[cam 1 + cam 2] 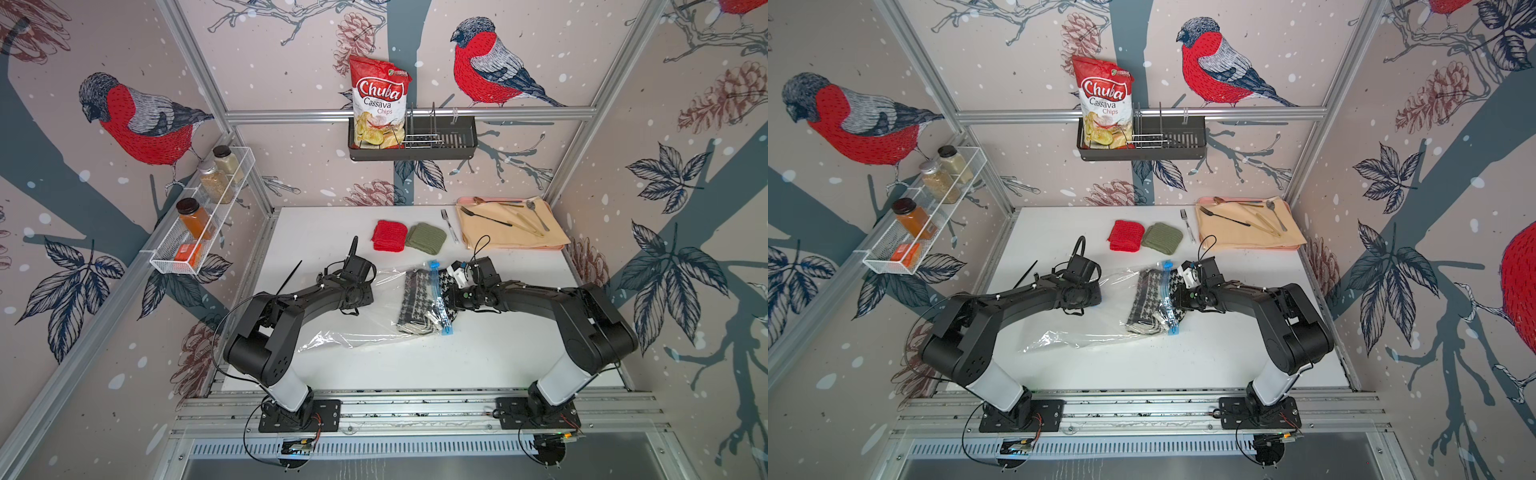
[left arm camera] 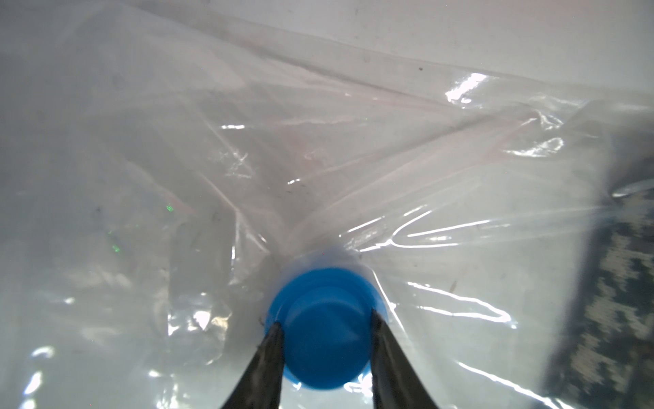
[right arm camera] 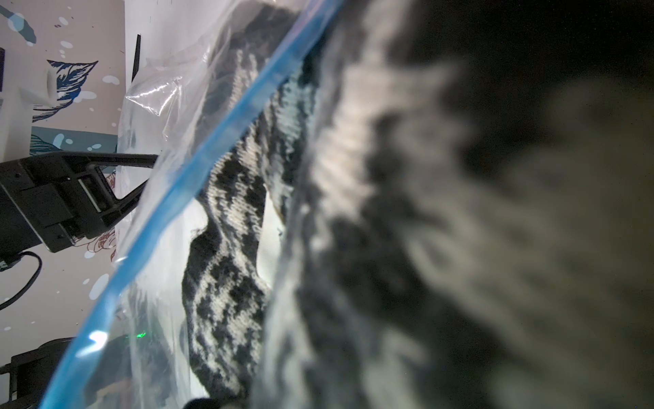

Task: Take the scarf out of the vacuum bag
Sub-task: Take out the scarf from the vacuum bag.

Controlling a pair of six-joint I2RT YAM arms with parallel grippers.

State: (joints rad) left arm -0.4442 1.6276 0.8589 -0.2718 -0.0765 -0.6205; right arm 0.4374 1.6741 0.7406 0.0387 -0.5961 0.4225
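Note:
The clear vacuum bag (image 1: 361, 328) lies across the middle of the white table, its light-blue zip strip (image 1: 440, 299) facing the right arm. The black-and-white houndstooth scarf (image 1: 417, 303) sits at that open end, partly inside, with one end drawn past the strip (image 3: 226, 141). My left gripper (image 2: 325, 320) is shut on the bag's round blue valve cap (image 2: 322, 340), one finger on each side. My right gripper (image 1: 451, 293) is at the scarf's pulled-out end and shut on it. Scarf cloth (image 3: 442, 248) covers its fingers in the right wrist view.
A red knit piece (image 1: 390, 236) and an olive-green knit piece (image 1: 426, 238) lie behind the bag, with a fork (image 1: 449, 226) beside them. A pink tray (image 1: 519, 248) with a cloth and cutlery stands at the back right. A spice rack (image 1: 199, 216) hangs on the left wall.

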